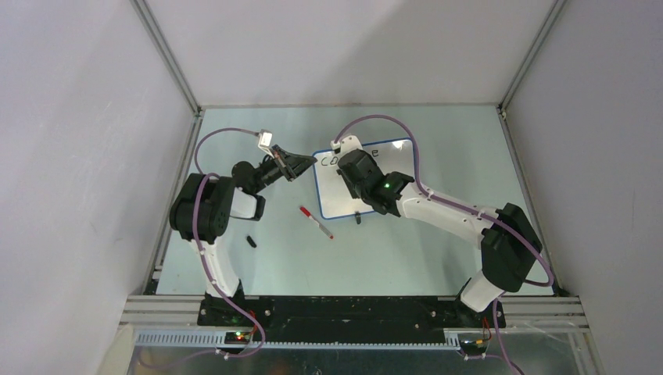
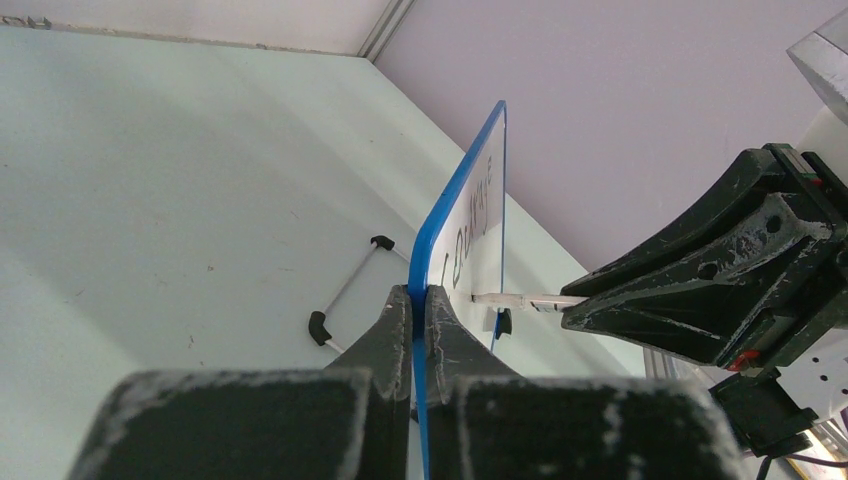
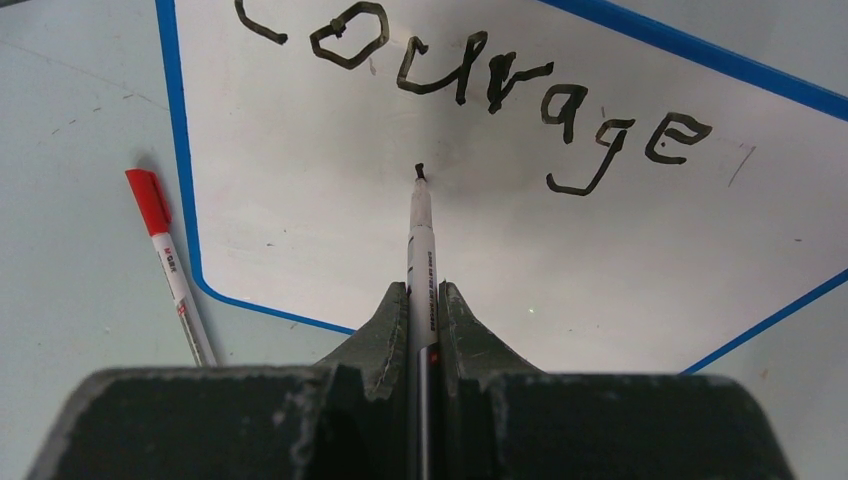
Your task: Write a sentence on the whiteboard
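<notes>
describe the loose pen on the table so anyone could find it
Find the blue-rimmed whiteboard mid-table. Beside its near-left corner a white marker lies flat on the table, held by nothing. Its red cap sets it apart from the uncapped black-tipped marker that the right gripper holds to the board.

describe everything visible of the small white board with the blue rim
A rectangular white board with thin blue rim and rounded corners. "courage" is handwritten in black along its far edge. The left gripper is shut on its edge; the right gripper holds a white marker whose tip meets the surface below the word.
</notes>
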Controlling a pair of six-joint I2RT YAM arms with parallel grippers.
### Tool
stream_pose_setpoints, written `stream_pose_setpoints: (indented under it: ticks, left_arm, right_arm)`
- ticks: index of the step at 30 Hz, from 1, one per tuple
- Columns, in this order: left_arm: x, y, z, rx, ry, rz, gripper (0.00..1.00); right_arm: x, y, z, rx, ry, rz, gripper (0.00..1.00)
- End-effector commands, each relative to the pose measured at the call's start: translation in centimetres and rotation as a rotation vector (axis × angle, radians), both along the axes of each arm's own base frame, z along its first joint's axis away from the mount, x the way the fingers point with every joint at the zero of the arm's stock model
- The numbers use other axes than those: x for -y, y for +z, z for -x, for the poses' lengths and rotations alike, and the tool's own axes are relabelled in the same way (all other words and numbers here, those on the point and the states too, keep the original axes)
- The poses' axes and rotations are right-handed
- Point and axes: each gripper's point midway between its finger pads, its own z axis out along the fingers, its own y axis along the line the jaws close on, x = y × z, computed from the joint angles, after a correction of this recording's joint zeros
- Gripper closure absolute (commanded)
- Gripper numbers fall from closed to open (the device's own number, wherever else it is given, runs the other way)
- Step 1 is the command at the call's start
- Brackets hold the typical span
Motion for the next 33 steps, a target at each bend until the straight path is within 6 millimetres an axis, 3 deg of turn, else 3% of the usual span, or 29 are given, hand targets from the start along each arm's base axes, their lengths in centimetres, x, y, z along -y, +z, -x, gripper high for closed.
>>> stream_pose_setpoints:
  ticks: [1,25,33]
  left_arm:
    - [-0.2,1.0,0.3,0.102,-0.004,-0.032,1.00]
    - [-0.1,0.9,0.4,0.102,-0.007,-0.034,1.00]
    - [-0.1,0.9,0.4,0.103,-0.009,-0.034,1.00]
  right_arm:
    - [-0.1,1.2,-0.5,0.008,-0.017,-0.017,1.00]
    - [0.5,2.3,-2.3,0.039,-0.065,-0.034,1.00]
    - [0.5,1.8,-2.1,0.020,-0.058,-0.029,1.00]
